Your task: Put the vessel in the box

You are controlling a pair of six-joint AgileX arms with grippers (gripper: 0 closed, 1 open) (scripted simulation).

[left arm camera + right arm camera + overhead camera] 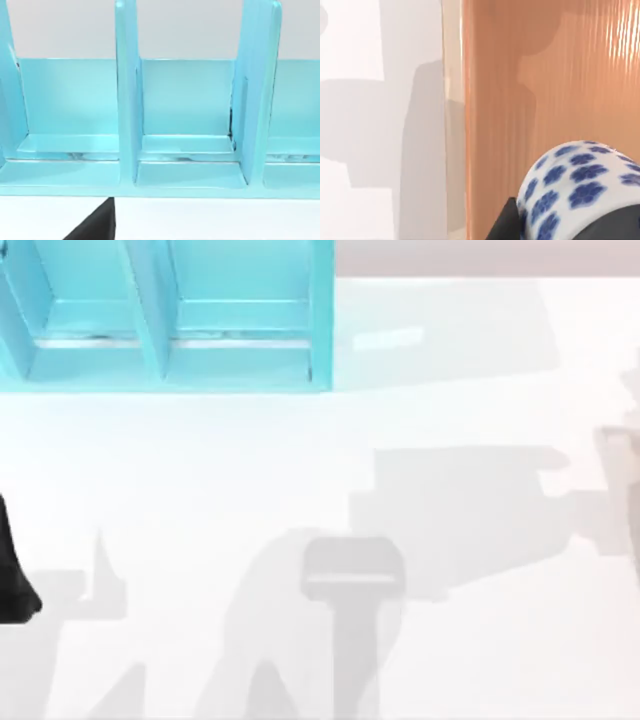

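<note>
The vessel [575,180] is a round white piece with dark blue flower dots. It sits between the dark fingers [504,226] of my right gripper [565,227], which is shut on it. Behind the vessel lies the orange inner floor of the box [530,75], with the pale box wall [452,100] beside it and white table past that. In the top view the box [620,475] is a pale shape cut off by the right edge of the picture. My left arm [12,580] is parked at the far left.
A teal shelf unit [165,315] with upright dividers stands at the back left of the table, and its compartments [185,100] face the left wrist camera. Grey arm shadows lie across the white table [330,580].
</note>
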